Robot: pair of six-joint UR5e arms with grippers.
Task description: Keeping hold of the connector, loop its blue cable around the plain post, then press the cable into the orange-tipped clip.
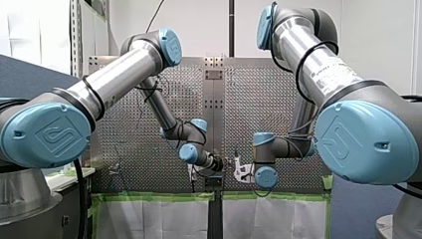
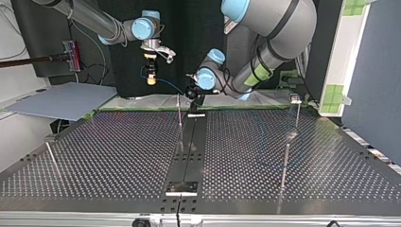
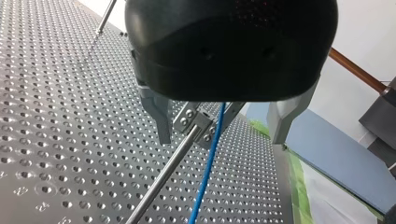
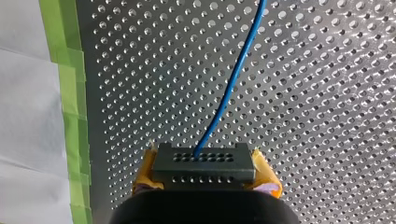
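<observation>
My right gripper (image 4: pixel 204 173) is shut on the dark grey connector (image 4: pixel 203 163), its yellow pads (image 4: pixel 145 175) on the connector's two sides. The blue cable (image 4: pixel 231 88) leaves the connector's face and runs out over the perforated table. In the top view my right gripper (image 2: pixel 151 71) hangs behind the table's far edge, and the cable (image 2: pixel 168 84) sags toward my left gripper (image 2: pixel 193 97). My left gripper (image 3: pixel 219 140) is open. Between its metal fingers (image 3: pixel 161 123) stand a thin post (image 3: pixel 159 182) with a small screwed metal head (image 3: pixel 194 122) and the cable (image 3: pixel 210 158) beside it.
More thin posts stand on the table: one with a small head at the top view's far right (image 2: pixel 297 106), one plain at its right (image 2: pixel 286 163), one at its left (image 2: pixel 51 158). A dark centre strip (image 2: pixel 189 146) runs across the table. Green tape (image 4: pixel 70 93) marks its edge.
</observation>
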